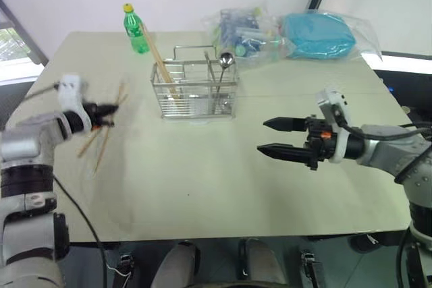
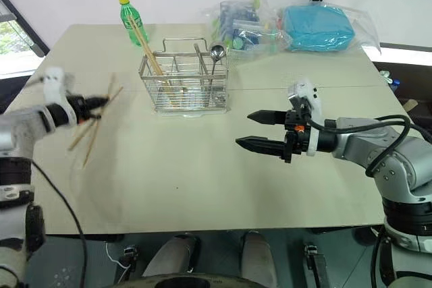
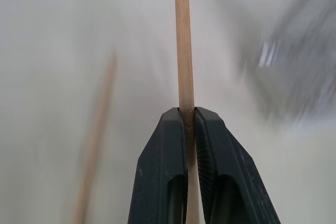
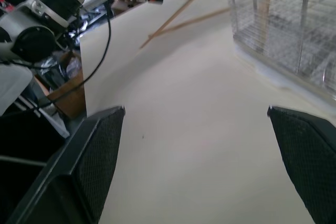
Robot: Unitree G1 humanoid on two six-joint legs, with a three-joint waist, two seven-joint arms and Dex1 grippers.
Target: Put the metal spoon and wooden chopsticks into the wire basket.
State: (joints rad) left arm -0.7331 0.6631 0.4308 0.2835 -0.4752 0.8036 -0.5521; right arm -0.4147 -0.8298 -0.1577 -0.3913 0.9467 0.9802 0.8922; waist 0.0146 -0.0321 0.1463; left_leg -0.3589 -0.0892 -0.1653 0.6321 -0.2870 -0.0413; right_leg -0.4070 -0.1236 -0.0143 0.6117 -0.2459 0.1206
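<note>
My left gripper hangs above the table's left side, shut on one of the wooden chopsticks, which runs straight out between the fingers. A second stick shows blurred just below it, by the table top. The wire basket stands at the middle back. More chopsticks lean in its left end. The metal spoon stands bowl up in its right end. My right gripper is open and holds nothing. It hovers to the basket's front right, pointing left.
A green bottle stands behind the basket's left corner. Clear plastic bags with packets and a blue bundle lie at the back right. Bare table stretches between the two grippers up to the front edge.
</note>
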